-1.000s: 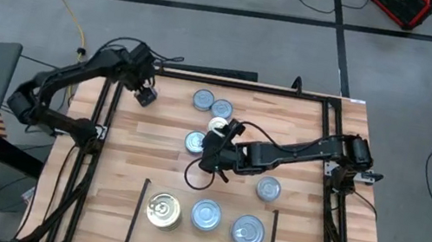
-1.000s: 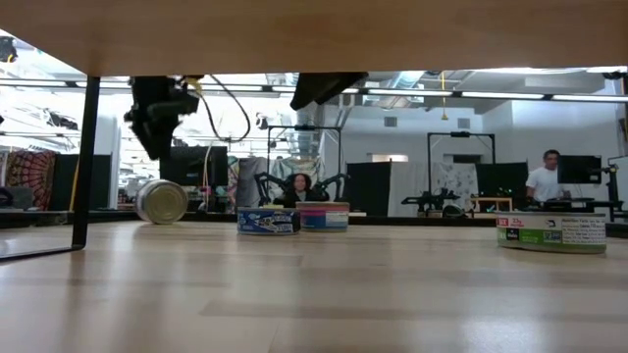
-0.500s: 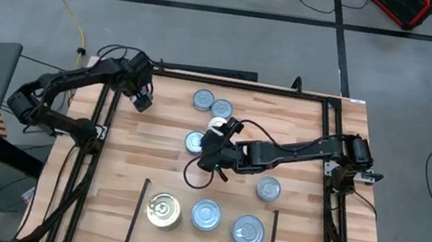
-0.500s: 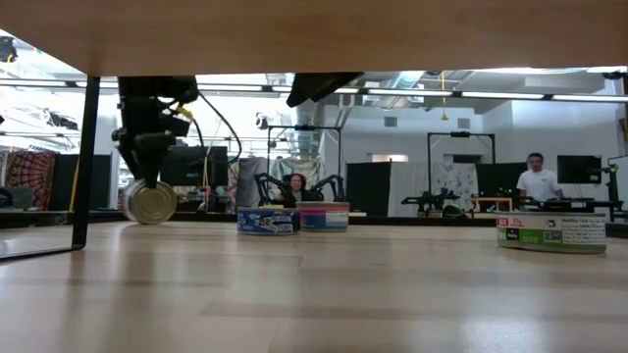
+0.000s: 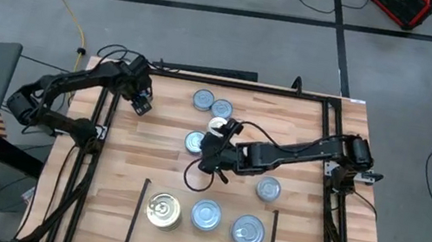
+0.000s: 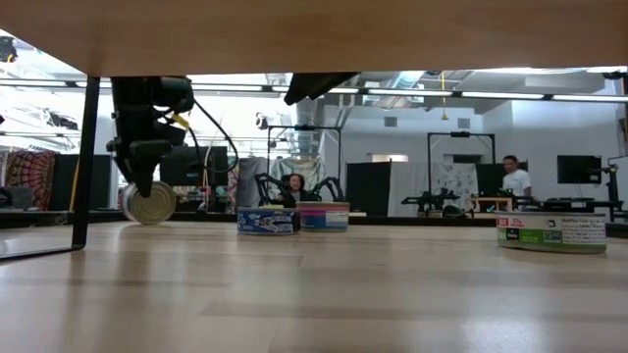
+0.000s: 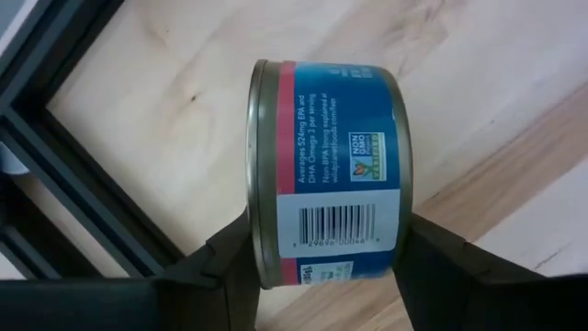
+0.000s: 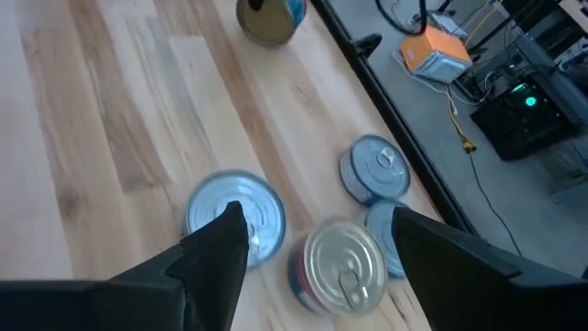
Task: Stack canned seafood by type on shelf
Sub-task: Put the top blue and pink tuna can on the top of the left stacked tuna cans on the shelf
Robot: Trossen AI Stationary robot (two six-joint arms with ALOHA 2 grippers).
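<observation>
Blue-labelled tin (image 7: 326, 170) lies on its side at the far left corner of the table (image 5: 299, 152), right next to the black frame (image 5: 102, 119). Left gripper (image 5: 140, 105) is over it; in the left wrist view the tin sits between the two jaws, one at its lid end and one at its base end. Both look to be touching the tin's ends, but can't tell whether they've actually clamped yet, so calling the left jaws' state undetermined.

Step in hand, by my read: pickup of that stray rolled tin. Next move calls for making sure of a firm squeeze on the flat ends, then lift clear of the frame rail, turn it flat and carry it to the shelf (image 5: 139, 214) at the near edge.

Shelf shows three stacks: gold-topped stack (image 5: 163, 211) on the left, two silver-topped stacks (image 5: 206, 215) beside it. This tin presumably joins a silver one.

Right gripper (image 5: 212, 145) hovers mid-table, jaws spread wide, over a cluster of loose tins (image 8: 235, 213); nothing held. One more loose tin (image 5: 268, 188) sits just beyond the shelf.
</observation>
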